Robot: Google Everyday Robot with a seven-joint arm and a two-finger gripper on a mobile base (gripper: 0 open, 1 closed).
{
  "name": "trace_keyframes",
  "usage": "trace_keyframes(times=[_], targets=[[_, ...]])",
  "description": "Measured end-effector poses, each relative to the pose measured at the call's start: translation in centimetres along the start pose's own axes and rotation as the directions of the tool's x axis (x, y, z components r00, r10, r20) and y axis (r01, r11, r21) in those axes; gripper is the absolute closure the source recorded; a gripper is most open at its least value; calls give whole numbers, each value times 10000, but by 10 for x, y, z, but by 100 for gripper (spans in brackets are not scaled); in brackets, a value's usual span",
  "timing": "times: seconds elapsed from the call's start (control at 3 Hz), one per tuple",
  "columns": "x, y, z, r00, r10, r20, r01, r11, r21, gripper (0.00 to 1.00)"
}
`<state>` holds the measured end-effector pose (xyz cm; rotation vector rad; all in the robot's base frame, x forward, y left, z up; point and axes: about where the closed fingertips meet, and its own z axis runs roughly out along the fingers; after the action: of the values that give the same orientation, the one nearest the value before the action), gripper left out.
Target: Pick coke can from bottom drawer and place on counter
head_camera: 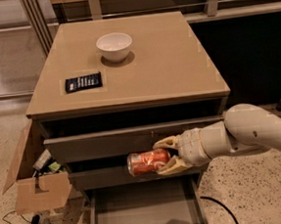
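Reaches in level from the right; pinches the can (145, 162) sideways in the tool (164, 156), before the middle drawer (99, 179), above the open bottom drawer (140, 218).

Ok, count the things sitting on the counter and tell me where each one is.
2. The white bowl sits near the back of the counter; the black packet lies front-left. The hand holds the coke can in front of the drawers, not on it.

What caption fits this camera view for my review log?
Gripper holds the coke can sideways above the open bottom drawer, below the counter.
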<state>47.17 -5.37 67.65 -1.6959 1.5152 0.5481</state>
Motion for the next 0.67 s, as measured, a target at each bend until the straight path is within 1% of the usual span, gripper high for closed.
trace_keyframes(times=[0.33,0.67], targets=[[-24,-11,3,9995,-301,-74,299,9993,-214,100],[-63,-29,-8,9975,-682,-200,677,9974,-266,100]])
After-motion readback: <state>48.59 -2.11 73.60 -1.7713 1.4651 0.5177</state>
